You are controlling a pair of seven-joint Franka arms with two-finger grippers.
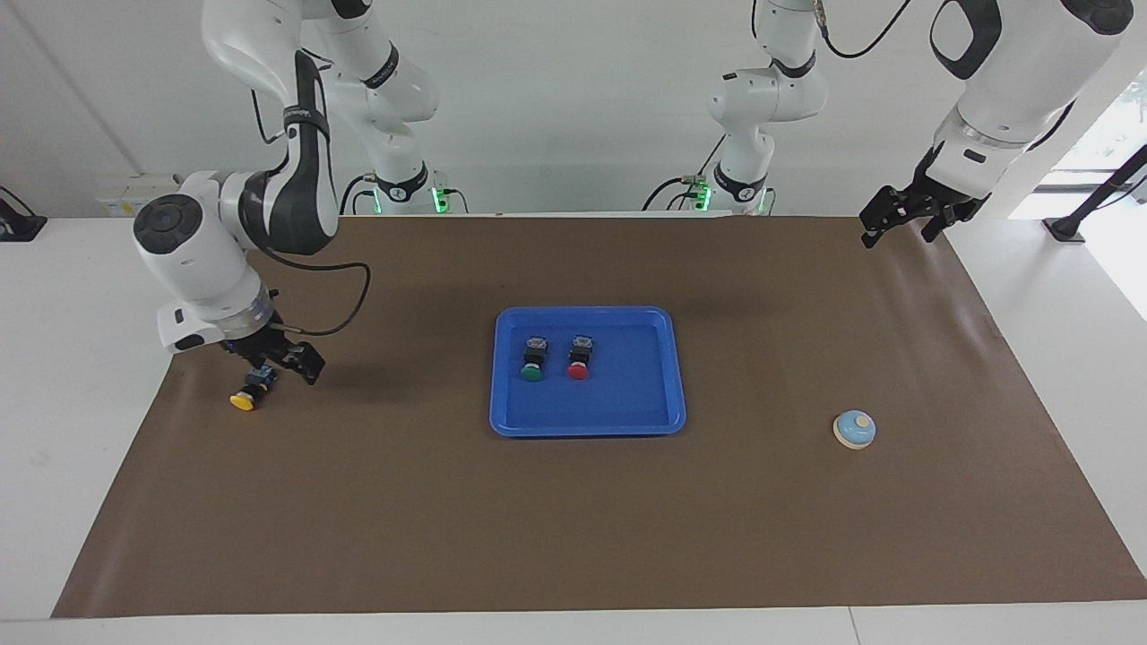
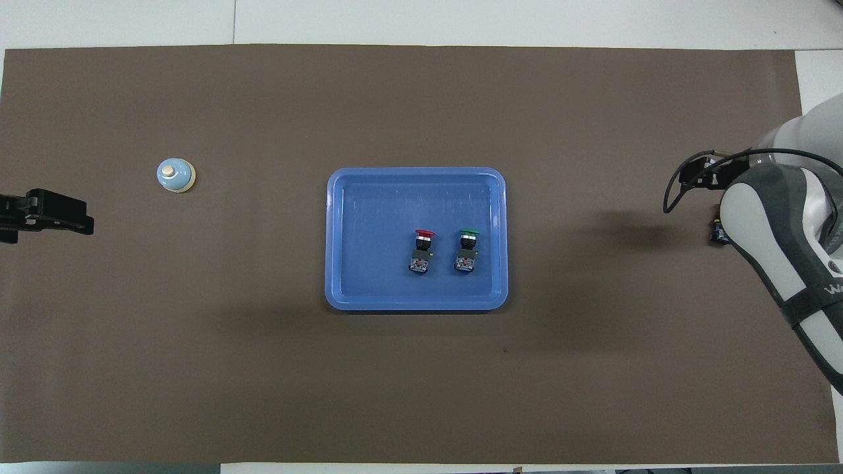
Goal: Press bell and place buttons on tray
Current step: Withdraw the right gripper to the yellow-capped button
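White arms, black joints, cables

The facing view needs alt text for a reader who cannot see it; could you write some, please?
The right gripper hangs open near the yellow button on the brown mat. The green button and red button lie in the blue tray.

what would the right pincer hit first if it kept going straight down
Most likely the brown mat: the right pincer hangs open a little to one side of the yellow button, though the exact line-up is hard to judge.
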